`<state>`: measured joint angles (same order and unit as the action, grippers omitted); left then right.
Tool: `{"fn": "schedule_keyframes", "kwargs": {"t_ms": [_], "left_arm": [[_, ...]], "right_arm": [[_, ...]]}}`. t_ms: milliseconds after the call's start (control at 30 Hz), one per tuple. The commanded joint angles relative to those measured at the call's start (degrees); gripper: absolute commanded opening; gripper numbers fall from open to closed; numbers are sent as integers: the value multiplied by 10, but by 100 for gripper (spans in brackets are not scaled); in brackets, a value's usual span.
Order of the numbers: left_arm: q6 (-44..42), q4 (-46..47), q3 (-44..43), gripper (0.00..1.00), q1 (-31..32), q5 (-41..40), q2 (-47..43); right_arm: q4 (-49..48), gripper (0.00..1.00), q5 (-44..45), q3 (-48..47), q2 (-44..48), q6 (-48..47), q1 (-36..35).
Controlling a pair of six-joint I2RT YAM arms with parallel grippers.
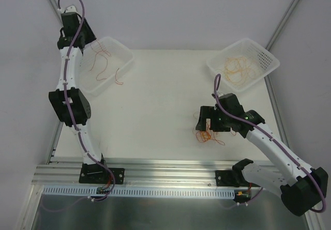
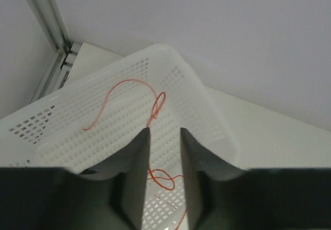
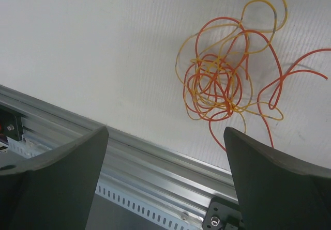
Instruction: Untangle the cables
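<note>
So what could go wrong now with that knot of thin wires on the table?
The right gripper hangs wide open by the tangle, where red and yellow wires interloop; it might take the whole clump, not one strand.
The tangle lies near the slotted rail; a dragged strand may catch there.
A red wire lies in the basket under the left gripper, its fingers barely parted; it could snag and lift out.

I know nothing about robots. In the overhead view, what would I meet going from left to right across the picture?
left arm → white basket holding red cables → bare table → tangle of orange and red cables → right arm's elbow
</note>
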<state>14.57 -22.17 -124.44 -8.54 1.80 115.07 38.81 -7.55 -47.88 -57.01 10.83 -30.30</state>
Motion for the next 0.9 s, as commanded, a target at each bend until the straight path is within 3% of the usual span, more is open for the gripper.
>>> {"fn": "schedule_keyframes", "kwargs": {"t_ms": [0,33,133,233,433,633,867], "left_arm": [[26,18,24,40,-15,-19,10],[28,19,39,59,-16,-2,3],[46,18,74,80,-15,20,-30],[65,19,131,90,-10,30,-82],[61,20,277,90,30,1,-195],[102,94,460,81,111,-106,-265],[176,219,567,76,152,-215,-245]], "right_arm": [[26,99,16,-3,16,-7,-4],[29,99,18,-5,16,-7,-4],[36,99,28,-4,23,-12,-4],[34,99,32,-1,24,-15,-3],[8,99,19,9,23,-17,-4],[-8,98,6,21,23,-14,-3],[0,98,14,35,45,-7,-4]]}}
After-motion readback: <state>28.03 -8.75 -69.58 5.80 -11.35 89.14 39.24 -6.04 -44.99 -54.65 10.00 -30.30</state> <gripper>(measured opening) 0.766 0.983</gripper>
